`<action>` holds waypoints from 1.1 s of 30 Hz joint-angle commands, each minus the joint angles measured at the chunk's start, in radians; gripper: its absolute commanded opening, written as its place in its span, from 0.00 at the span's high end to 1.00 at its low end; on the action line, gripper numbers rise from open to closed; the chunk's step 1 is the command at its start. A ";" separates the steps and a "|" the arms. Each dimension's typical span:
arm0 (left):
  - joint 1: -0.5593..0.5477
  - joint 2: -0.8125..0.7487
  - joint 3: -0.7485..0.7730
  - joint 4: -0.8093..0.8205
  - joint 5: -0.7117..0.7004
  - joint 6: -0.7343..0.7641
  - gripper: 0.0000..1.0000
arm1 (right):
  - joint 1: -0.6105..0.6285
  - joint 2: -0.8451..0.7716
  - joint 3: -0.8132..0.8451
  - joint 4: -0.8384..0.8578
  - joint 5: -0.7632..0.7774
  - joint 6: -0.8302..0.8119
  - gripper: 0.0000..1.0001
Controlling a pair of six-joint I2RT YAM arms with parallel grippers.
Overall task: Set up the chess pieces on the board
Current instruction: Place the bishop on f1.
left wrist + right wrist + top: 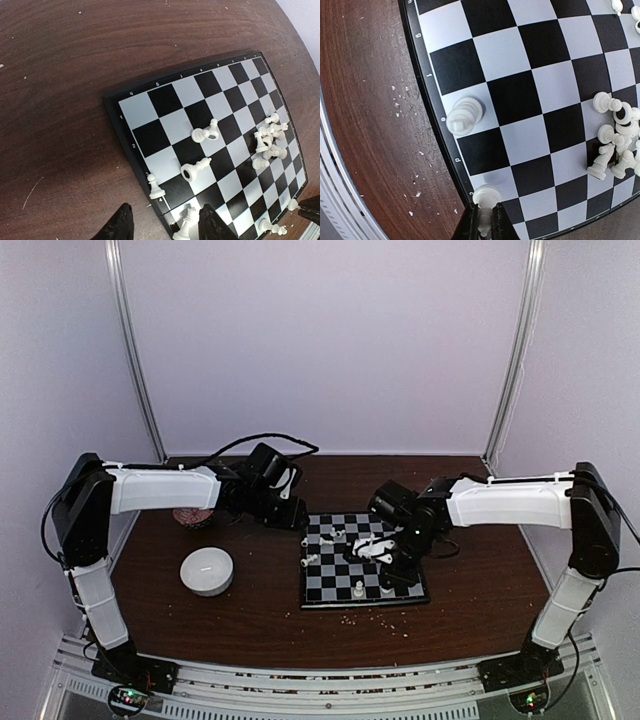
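Right claw (483,216) pinched shut on a white piece (485,196) at the rim row of the board (530,100), and the best bet, I'd say, is lowering it dead upright onto its square's middle, releasing only once the base sits flat.

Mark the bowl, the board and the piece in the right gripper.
bowl (207,571), top view, its flat top.
board (325,585), top view, a bare near-left square.
gripped piece (486,194), right wrist view, its round head.
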 commanded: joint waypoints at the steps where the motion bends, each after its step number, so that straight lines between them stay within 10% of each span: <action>1: 0.007 -0.042 -0.011 0.014 -0.005 0.001 0.55 | 0.009 0.043 0.028 0.015 0.055 0.001 1.00; 33: 0.007 -0.017 -0.013 0.041 0.013 -0.011 0.55 | 0.015 0.026 -0.010 0.003 0.044 -0.008 1.00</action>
